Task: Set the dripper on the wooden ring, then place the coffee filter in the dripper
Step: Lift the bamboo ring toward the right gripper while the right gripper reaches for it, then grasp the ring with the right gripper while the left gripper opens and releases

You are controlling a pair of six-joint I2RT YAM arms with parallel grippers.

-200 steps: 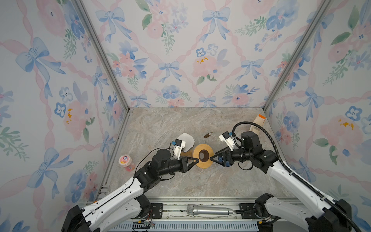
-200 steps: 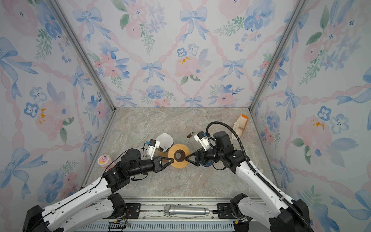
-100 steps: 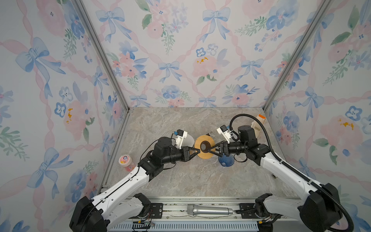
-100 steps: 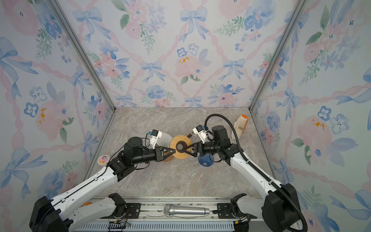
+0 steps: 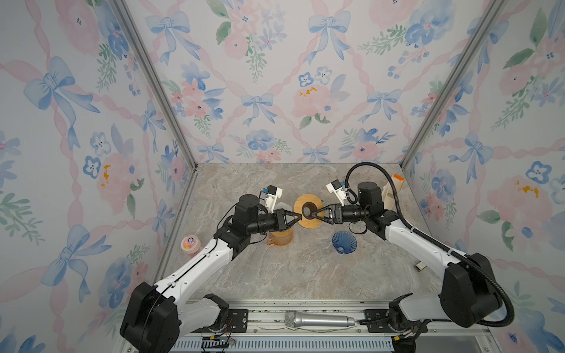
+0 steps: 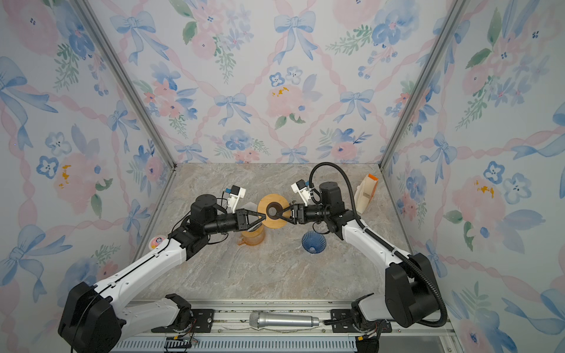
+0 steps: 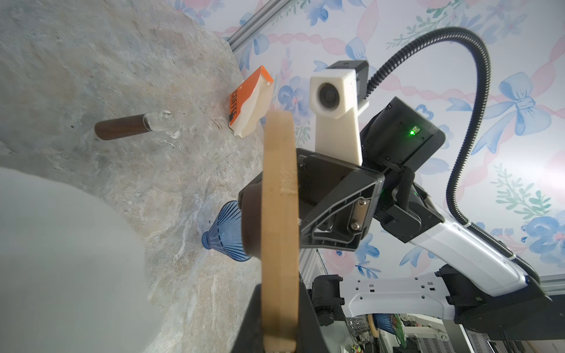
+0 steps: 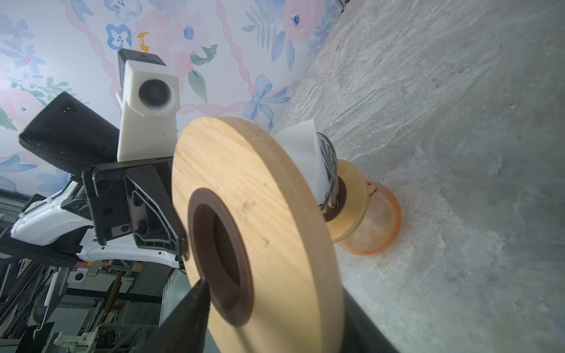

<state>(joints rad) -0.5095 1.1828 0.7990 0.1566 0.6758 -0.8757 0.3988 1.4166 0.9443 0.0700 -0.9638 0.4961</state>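
Observation:
A wooden ring (image 5: pixel 310 223) (image 6: pixel 275 223) with a brown collar hangs on edge above the table. My left gripper (image 5: pixel 299 217) (image 7: pixel 279 305) is shut on its rim. From the opposite side my right gripper (image 5: pixel 316 212) (image 8: pixel 275 293) straddles it, one finger on the collar and one behind the disc. The blue dripper (image 5: pixel 344 242) (image 6: pixel 313 242) (image 7: pixel 224 232) stands on its narrow end on the table, below the right gripper. The white coffee filter (image 8: pixel 301 143) (image 6: pixel 252 206) stands in a clear ribbed cone on a second wooden ring over an orange carafe (image 5: pixel 279 238) (image 8: pixel 371 226).
An orange and white filter box (image 5: pixel 391 192) (image 7: pixel 249 104) leans at the back right wall. A brown-handled glass scoop (image 7: pixel 122 128) lies behind the ring. A pink tub (image 5: pixel 190 244) sits inside the left rail. A microphone (image 5: pixel 319 320) lies on the front rail.
Both arms have carried the wooden ring up and toward the back, uncovering the blue dripper. The right gripper's jaws have narrowed onto the ring. The left grip is unchanged.

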